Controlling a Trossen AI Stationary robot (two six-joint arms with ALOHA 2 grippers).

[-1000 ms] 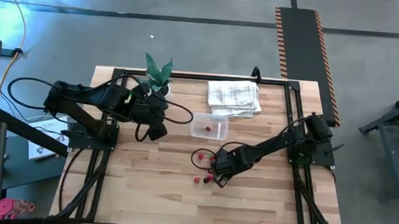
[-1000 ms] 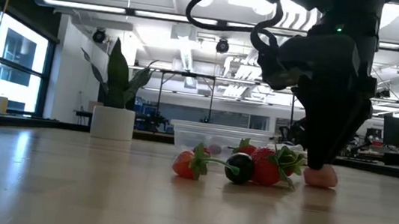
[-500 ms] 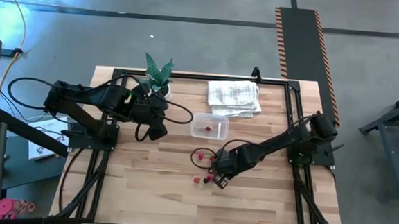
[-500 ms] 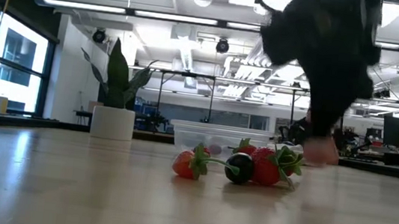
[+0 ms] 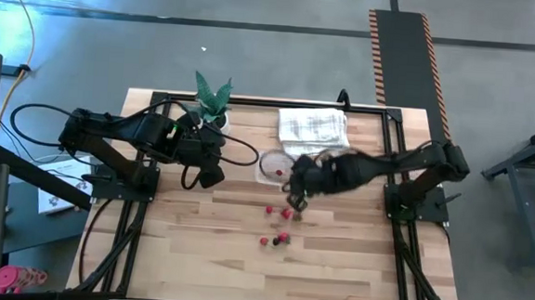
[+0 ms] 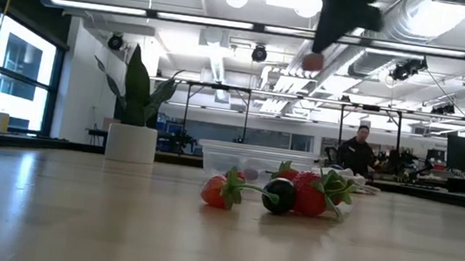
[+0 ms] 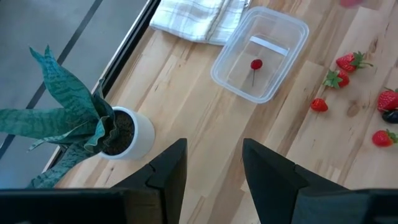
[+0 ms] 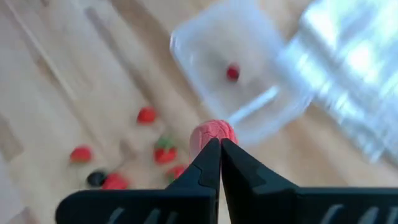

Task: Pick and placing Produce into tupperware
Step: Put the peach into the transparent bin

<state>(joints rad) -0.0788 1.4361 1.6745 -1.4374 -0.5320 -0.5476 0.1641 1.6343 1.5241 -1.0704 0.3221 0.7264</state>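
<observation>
My right gripper is shut on a pink berry-like piece and hangs high above the table, just near of the clear tupperware. The low view shows the piece well above the wood. The tupperware holds one small red piece on its floor. Several red strawberries and a dark berry lie loose on the table, also in the low view. My left gripper is open and empty, left of the tupperware. My right gripper pinches the pink piece between its two fingertips, only at their free ends. The fingers point down, slanting toward the table's near side. The piece is lifted clear of the table and sticks out beyond the fingertips.
A white folded towel lies behind the tupperware at the far edge. A potted green plant stands at the far left. Loose produce lies near of the tupperware. A person shows in the room beyond.
My right gripper has risen from the table near the loose produce, carrying the pink piece, and gone toward the table's far edge, up to the tupperware. The piece, on the wood a second ago, is now lifted clear.
</observation>
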